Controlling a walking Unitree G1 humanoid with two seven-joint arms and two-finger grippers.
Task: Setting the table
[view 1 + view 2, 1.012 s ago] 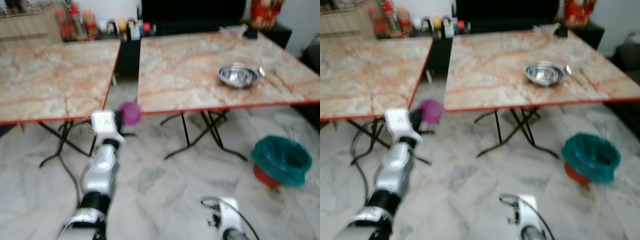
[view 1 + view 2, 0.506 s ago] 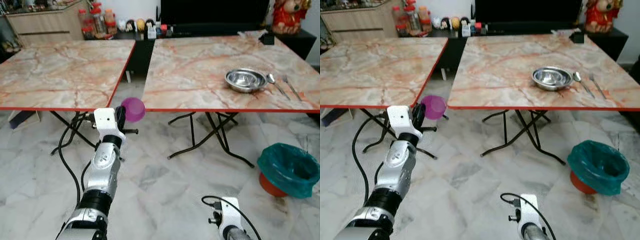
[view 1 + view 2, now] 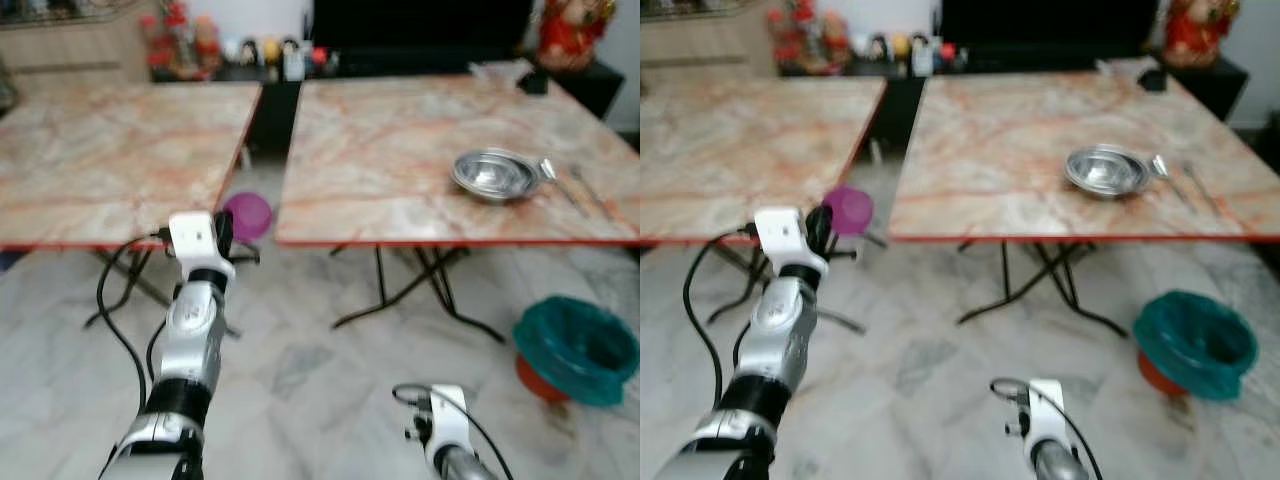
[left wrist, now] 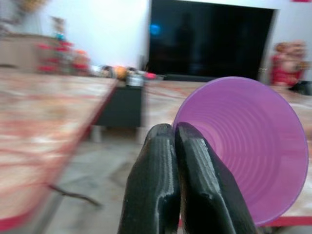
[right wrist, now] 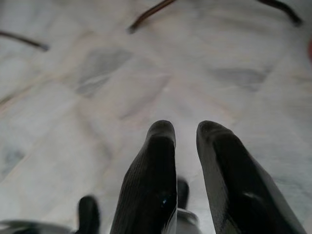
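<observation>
Purple cup (image 3: 247, 215) is clamped by its rim in the left gripper (image 4: 174, 134), held up in the gap between the two marble tables (image 3: 400, 150); right gripper (image 5: 185, 134) hangs well above the floor, fingers slightly apart

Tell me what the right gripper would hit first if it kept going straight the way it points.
The right gripper points down at the marble floor. Nothing lies between, so it would likely meet the floor first, though depth is hard to judge.
</observation>
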